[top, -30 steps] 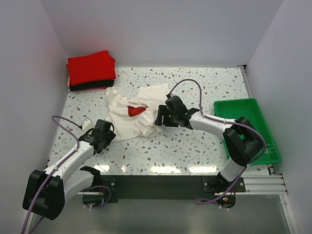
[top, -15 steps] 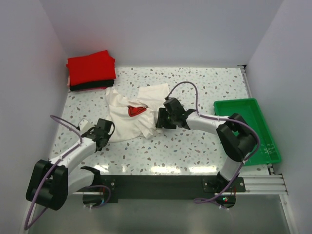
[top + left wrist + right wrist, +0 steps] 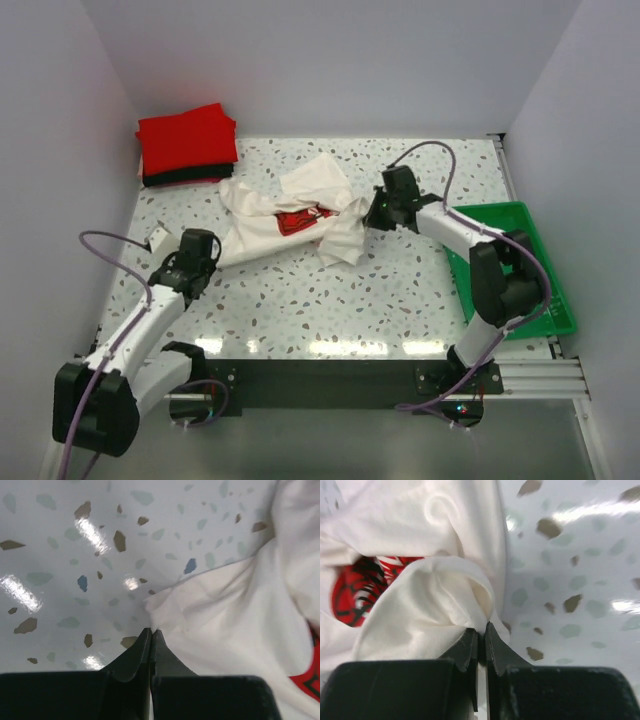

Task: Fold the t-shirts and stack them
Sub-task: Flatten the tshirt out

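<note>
The cream-white shirt [image 3: 252, 235] lies rumpled at mid-frame on the surface [image 3: 400, 290], drawn between both arms. The left pincer [image 3: 151, 630] is closed on a thin corner of its hem. The right pincer [image 3: 481, 628] is clamped on a bunched fold. With so small a bite, the left corner could slip free under further pull. Since a second ago the arms have parted, spreading the shirt wider.

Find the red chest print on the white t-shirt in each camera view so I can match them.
Top external: the red chest print sits mid-table, near the middle of the crumpled cream-white t-shirt.
Left wrist: only a sliver of it shows at the lower right edge.
Right wrist: it is at centre left, partly under a fold.
Shared landmark: the speckled table beside the white cloth.
</note>
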Robot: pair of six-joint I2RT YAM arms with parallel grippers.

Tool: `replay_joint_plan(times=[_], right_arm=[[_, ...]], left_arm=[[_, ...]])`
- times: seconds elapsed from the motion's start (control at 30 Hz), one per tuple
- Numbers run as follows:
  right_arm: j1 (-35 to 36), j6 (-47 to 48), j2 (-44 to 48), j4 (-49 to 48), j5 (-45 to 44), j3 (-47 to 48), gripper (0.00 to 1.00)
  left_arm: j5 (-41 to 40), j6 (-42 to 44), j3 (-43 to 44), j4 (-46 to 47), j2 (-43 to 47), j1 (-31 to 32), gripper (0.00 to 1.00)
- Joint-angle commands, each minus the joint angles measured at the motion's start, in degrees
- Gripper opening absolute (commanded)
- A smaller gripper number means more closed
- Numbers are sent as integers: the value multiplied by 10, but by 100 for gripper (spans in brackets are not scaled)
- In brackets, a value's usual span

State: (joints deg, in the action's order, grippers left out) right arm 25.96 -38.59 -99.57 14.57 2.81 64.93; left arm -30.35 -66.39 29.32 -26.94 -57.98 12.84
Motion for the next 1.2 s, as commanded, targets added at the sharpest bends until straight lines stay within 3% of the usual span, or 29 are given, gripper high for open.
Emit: replay_joint_plan(times=[0.0,0.2,0.37,0.63,0.87,1.17], right_arm=[[-65,24,67,37,-6,55,0],[-75,48,135,68,-58,55,4],[-74,43,183,76,-67,-4,37],[-50,43,264,63,-45,-94,58],[79,37,206,76,-96,-75,61],[114,-15,153,78,-141,-79,63]], left_arm=[[-16,64,68,-23,65,-31,0],[-27,121,129,-65,106,-68,0],[-22,133,127,-64,117,-75,0],[-20,156,129,-51,114,-85,0],[-7,163,122,-36,104,-88,0],[11,170,115,-22,92,-89,0]])
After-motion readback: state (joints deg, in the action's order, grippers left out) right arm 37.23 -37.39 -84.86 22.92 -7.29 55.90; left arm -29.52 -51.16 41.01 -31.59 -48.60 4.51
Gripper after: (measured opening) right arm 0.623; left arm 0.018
